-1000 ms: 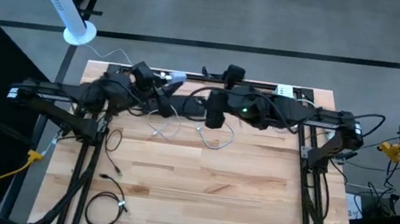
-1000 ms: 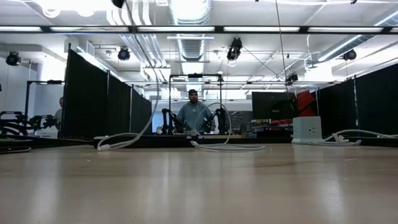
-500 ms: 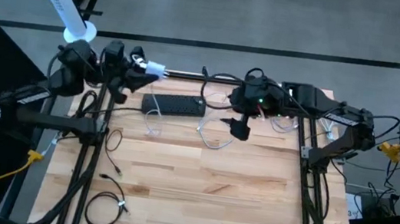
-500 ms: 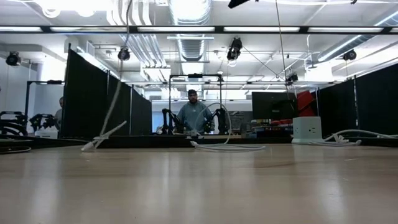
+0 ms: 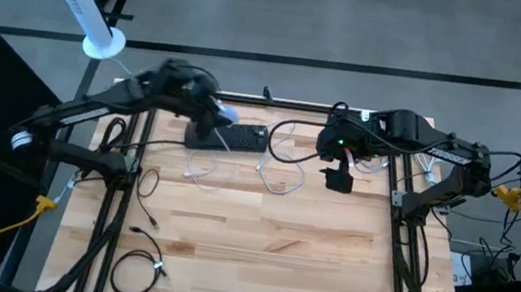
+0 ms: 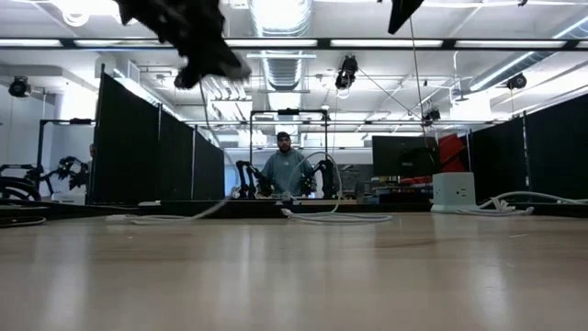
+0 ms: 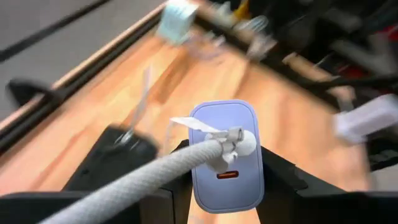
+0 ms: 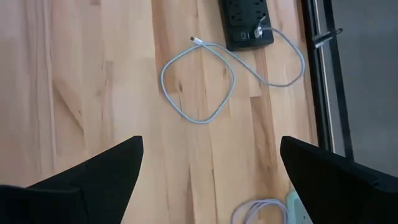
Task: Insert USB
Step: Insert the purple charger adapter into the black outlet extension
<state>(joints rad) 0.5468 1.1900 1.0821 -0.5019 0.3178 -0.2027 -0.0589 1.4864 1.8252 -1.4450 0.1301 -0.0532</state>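
A pale USB charger block (image 7: 225, 152), a braided white cable (image 7: 124, 182) already plugged into its face, sits pinched between the fingers of my left gripper (image 7: 225, 177), which hangs high above the left end of the black power strip (image 5: 233, 136) at the far edge of the table. The jaws stand partly closed, firm against the block's two sides. In the overhead view the charger (image 5: 227, 115) shows as a light spot right over the strip.

My right gripper (image 5: 338, 180) hovers to the right of the strip, its fingers spread wide and holding nothing. Its wrist camera looks down on the strip's other end (image 8: 247, 20) and on a second white cable (image 8: 199, 88) looped on the wood beside it.

My worry: the plugged-in cable trails off the block and could drag it askew in the jaws, so the prongs might meet the strip off the socket and push the unanchored strip along the table. The loose loop near the strip could also snag.

The wooden table (image 5: 259, 237) is pale butcher-block, with a coiled black cable (image 5: 138, 271) near its front left corner. Beyond the strip, in the level view, lies an open workshop with black curtain partitions, ceiling strip lights, and a person (image 6: 287, 170) standing at a distant bench.
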